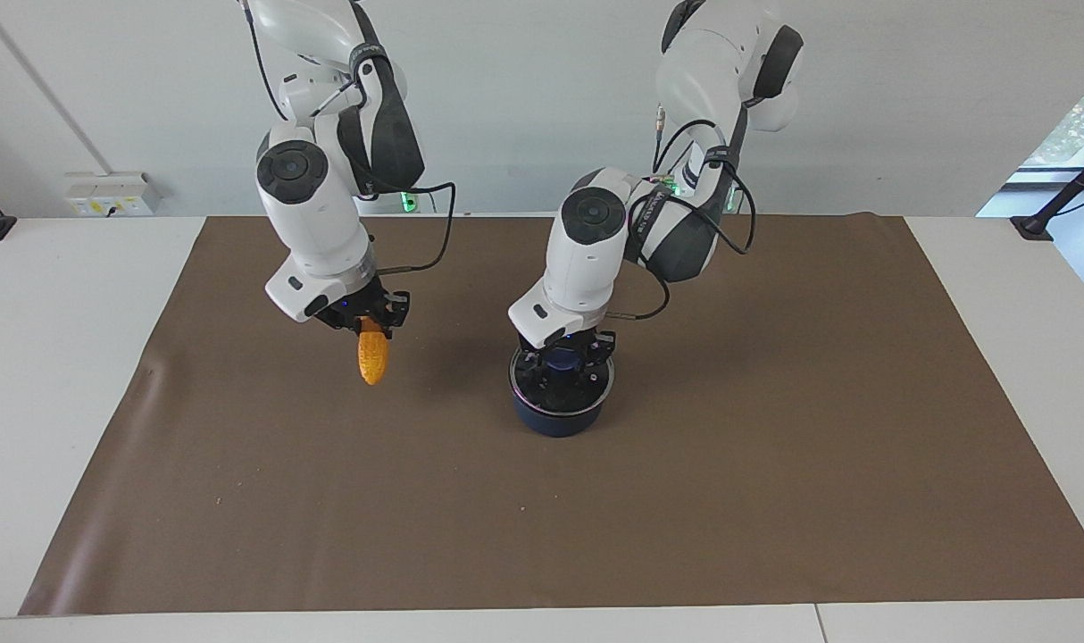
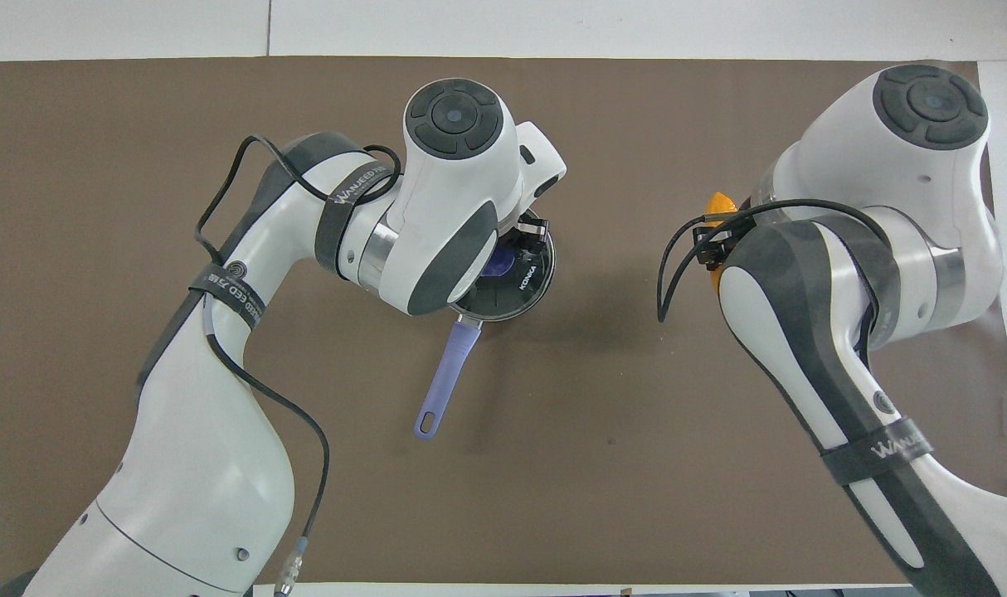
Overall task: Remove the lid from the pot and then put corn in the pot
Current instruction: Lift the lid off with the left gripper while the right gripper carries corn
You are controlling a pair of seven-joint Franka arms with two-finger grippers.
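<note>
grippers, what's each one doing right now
Left gripper: down on the lid at its knob, lid on the pot; jaws' state cannot be told.
Right gripper: shut on the corn, held in the air.

My arms are glossy white with dark grey panels, black round joint caps, looping black cables.

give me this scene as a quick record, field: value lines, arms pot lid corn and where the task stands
left gripper: down at the lid's knob, fingers either side of it
right gripper: up over the brown mat, shut on the corn, toward the right arm's end of the table
lid: on the pot, not yet lifted
pot: mid table on the mat, handle pointing toward the robots
corn: hanging tip down from the right gripper, off the mat
brown mat: covers the table's middle
task stage: lid removal not yet done, corn ready
</note>
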